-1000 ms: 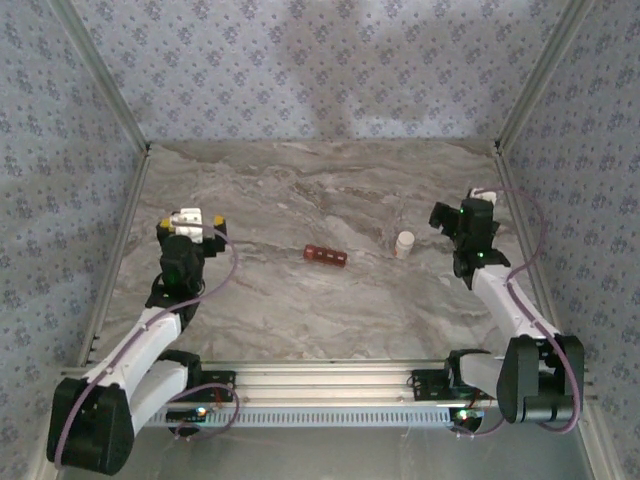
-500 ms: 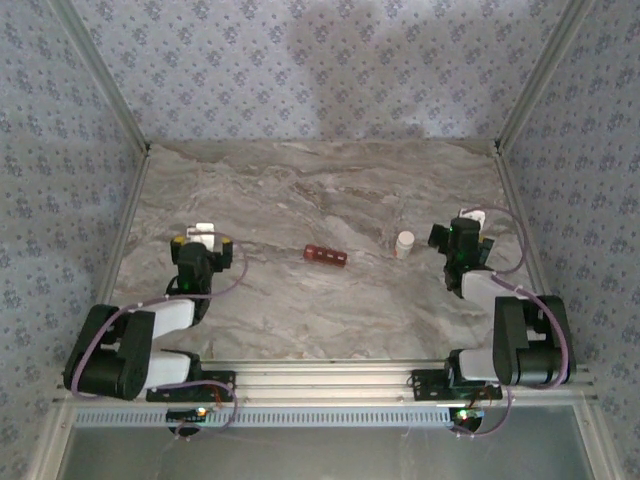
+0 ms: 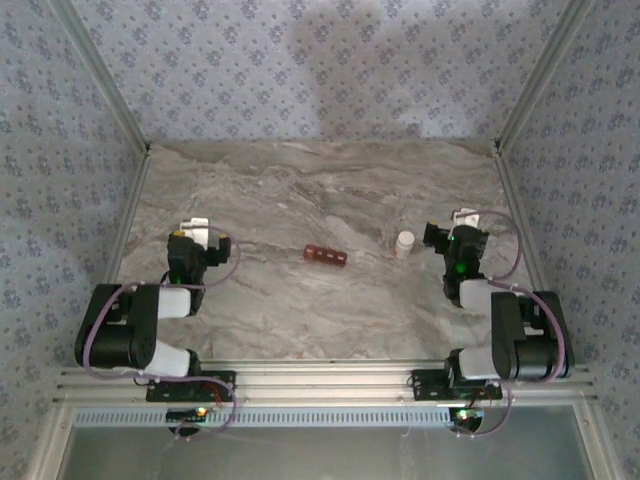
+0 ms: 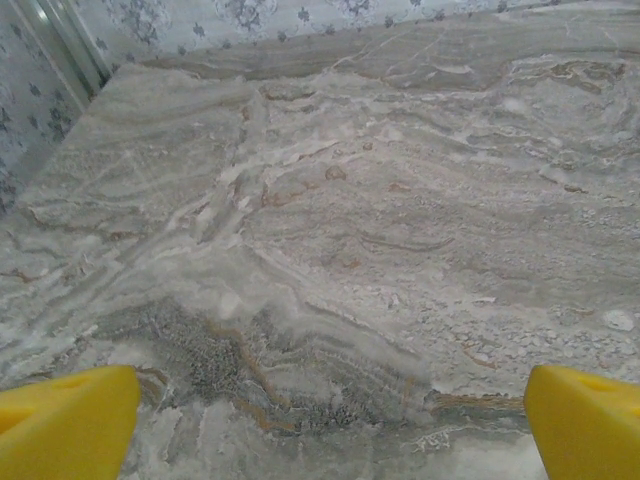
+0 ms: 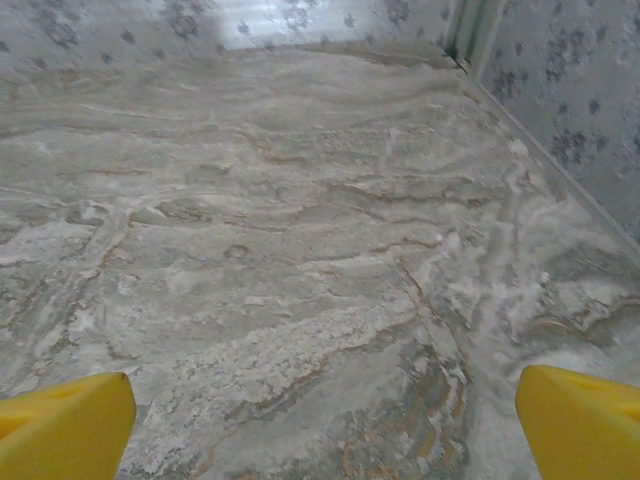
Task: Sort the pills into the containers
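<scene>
Gaping wide, the left gripper (image 4: 330, 425) is holding nothing: its yellow fingertips (image 4: 65, 425) are sitting at the bottom corners of the left wrist view, with bare grey marbled table (image 4: 350, 220) lying between them. The right gripper (image 5: 325, 425) is gaping the same way, released, its fingertips (image 5: 585, 420) framing bare tabletop beside the right wall. From above, both arms are sitting folded low near their bases, the left gripper hovering at the table's left side and the right one at its right. Between them, the containers (image 3: 326, 255) are lying as a dark red-brown strip mid-table, well apart from both grippers. A small white bottle (image 3: 404, 244) is standing to the strip's right, nearer the right gripper.
</scene>
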You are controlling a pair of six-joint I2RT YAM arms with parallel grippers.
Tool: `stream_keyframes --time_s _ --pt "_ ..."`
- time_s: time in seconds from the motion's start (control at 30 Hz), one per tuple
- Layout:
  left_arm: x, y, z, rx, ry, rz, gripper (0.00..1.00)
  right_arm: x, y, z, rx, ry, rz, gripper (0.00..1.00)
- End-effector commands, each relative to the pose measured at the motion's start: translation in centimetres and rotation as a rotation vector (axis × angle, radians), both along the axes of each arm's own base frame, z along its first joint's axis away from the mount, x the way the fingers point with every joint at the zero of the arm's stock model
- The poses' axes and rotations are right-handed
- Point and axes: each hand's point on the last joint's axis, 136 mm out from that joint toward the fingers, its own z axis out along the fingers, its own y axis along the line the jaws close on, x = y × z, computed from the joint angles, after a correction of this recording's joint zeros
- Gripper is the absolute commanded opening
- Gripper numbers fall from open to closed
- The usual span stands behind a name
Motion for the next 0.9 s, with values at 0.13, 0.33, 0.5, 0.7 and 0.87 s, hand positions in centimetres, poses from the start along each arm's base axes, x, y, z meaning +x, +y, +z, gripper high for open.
stream_keyframes --time_s 0.13,0.33,0.5,0.7,0.87 --pt "2.2 -0.3 0.6 -0.088 0.000 -0.049 0.98 1.2 1.1 -1.3 -0.022 -0.013 0.113 1.00" --pt "2.7 1.2 0.2 -0.137 0.034 0.011 0.98 1.8 1.4 -1.6 0.007 0.021 0.148 1.00" --pt "2.7 1.5 0.1 -0.138 0.037 0.027 0.98 1.8 1.4 -1.6 0.005 0.020 0.147 1.00" --pt "2.7 1.5 0.1 -0.137 0.039 0.028 0.98 1.8 1.4 -1.5 -0.007 0.014 0.142 1.00" --pt "2.7 1.3 0.2 -0.116 0.033 0.033 0.98 1.8 1.4 -1.5 -0.007 0.015 0.141 1.00"
